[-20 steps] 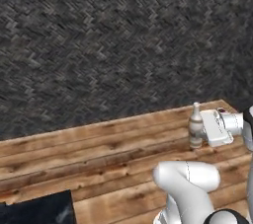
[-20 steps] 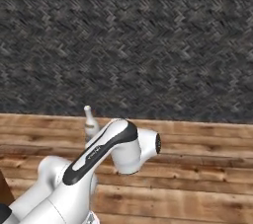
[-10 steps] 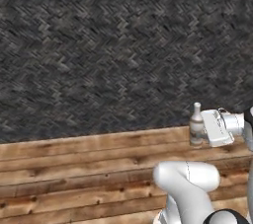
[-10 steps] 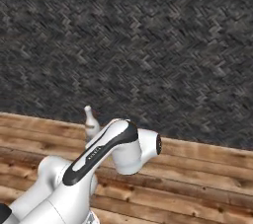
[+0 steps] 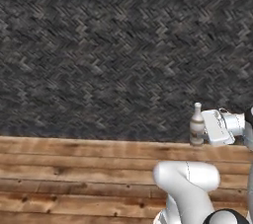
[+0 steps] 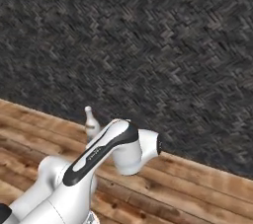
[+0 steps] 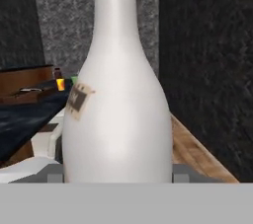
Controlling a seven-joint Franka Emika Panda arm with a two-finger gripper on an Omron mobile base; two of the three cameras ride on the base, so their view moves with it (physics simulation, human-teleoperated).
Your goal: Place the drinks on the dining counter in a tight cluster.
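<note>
You are mid-carry: the end effector (image 5: 203, 128) is clenched on the white bottle (image 5: 196, 125), held upright above the wood floor (image 5: 74, 178), so next bring it to the dining tabletop.

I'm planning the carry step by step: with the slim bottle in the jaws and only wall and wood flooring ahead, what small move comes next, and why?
Probably keep the jaws clamped and turn toward the dining counter. The slim white bottle sits upright in the gripper, raised above the wood-plank floor, facing the dark herringbone wall, so nothing here offers a place to set it down.
</note>
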